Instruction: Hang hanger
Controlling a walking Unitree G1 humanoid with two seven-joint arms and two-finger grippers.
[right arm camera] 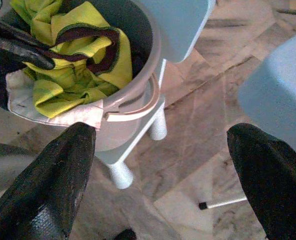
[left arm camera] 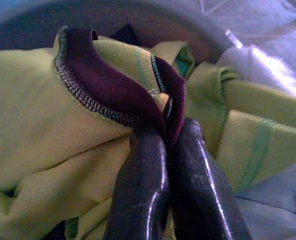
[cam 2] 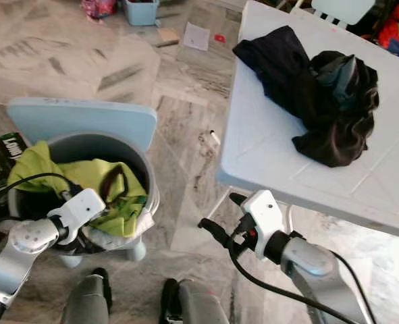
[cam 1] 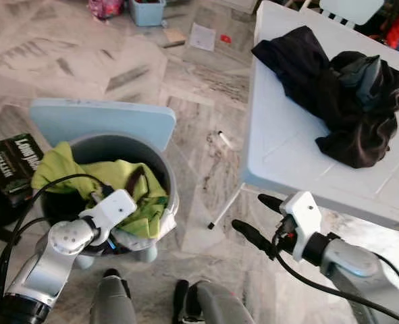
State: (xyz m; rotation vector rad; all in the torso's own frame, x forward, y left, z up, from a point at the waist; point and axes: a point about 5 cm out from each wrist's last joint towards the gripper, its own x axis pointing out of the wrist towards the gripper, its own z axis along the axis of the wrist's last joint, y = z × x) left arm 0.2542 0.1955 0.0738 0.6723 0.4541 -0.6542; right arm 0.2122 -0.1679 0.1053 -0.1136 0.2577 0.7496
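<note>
Left gripper: down inside the grey bucket; jaws pressed together, pinching the maroon collar band of the yellow-green shirt between the two black fingers.
Yellow-green shirt: bunched in the bucket, mesh fabric with green piping; its collar fold rises straight out of the closed jaws, the rest of the cloth lies on both sides of them and beneath.
Grey bucket: stands on a pale blue stool; its wall curves round behind the left jaws.
Pale blue stool: back panel upright behind the bucket, legs on the marble floor.
White cloth: draped over the bucket rim, just beside the shirt.
Right gripper: in the air below the table edge; jaws spread wide, nothing between them, tips pointing towards the bucket.
Pale blue table: just beyond the right jaws, to their outer side.
Dark garments: heaped on the table top, well apart from both grippers.
Hanger: cannot tell where it is; none can be made out.
Black box: on the floor beside the stool, with white lettering.
</note>
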